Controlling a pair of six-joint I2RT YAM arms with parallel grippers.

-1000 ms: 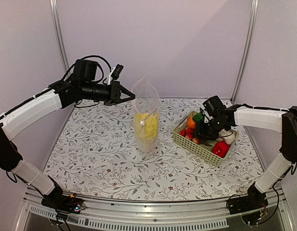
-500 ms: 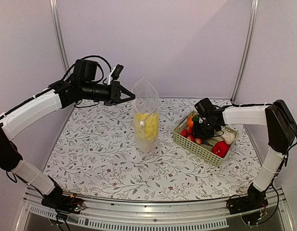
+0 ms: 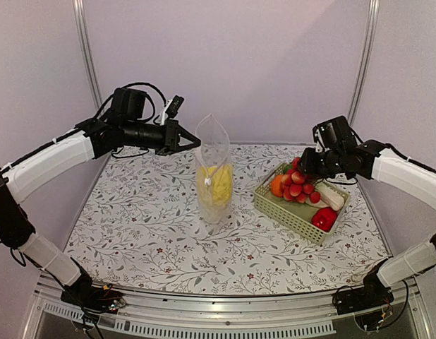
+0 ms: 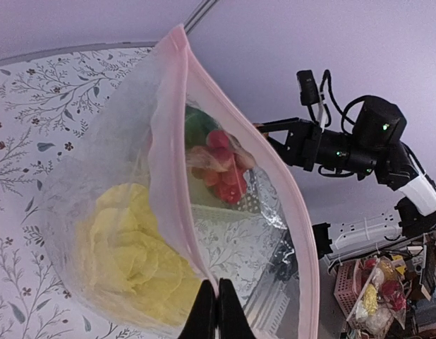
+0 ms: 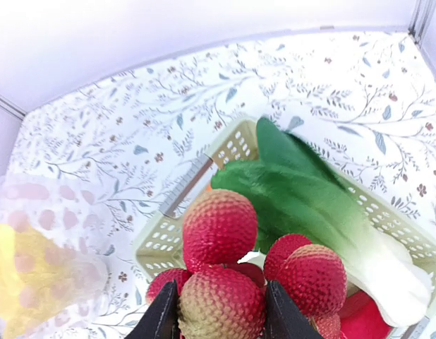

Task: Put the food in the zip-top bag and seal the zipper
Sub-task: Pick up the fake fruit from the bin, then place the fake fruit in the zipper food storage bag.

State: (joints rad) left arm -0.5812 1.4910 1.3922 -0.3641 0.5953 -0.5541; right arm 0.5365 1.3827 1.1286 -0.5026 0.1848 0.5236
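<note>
The transparent zip-top bag [image 3: 214, 152] stands upright mid-table, mouth open, with the yellow-white napa cabbage [image 3: 215, 185] inside. My left gripper [image 3: 190, 145] is shut on the bag's mouth edge; in the left wrist view the jaws [image 4: 216, 314] pinch the pale pink zipper strip [image 4: 168, 148] above the cabbage [image 4: 126, 244]. My right gripper [image 3: 301, 171] is shut on the cluster of small red-pink fruits [image 3: 300, 188], held above the basket; the right wrist view shows its fingers [image 5: 161, 318] around the cluster [image 5: 221, 229]. The orange [image 3: 276, 186] and round red fruit [image 3: 324, 218] lie in the basket.
The pale green slotted basket [image 3: 284, 217] sits at the right of the table and also holds a green-and-white leafy toy vegetable [image 5: 310, 194]. The floral cloth [image 3: 147, 226] covers the table. Metal frame posts [image 3: 85, 53] stand at the back corners.
My right gripper has closed on the fruit cluster in the basket and lifted it up, the arm rising. The left gripper and the bag have stayed put.
</note>
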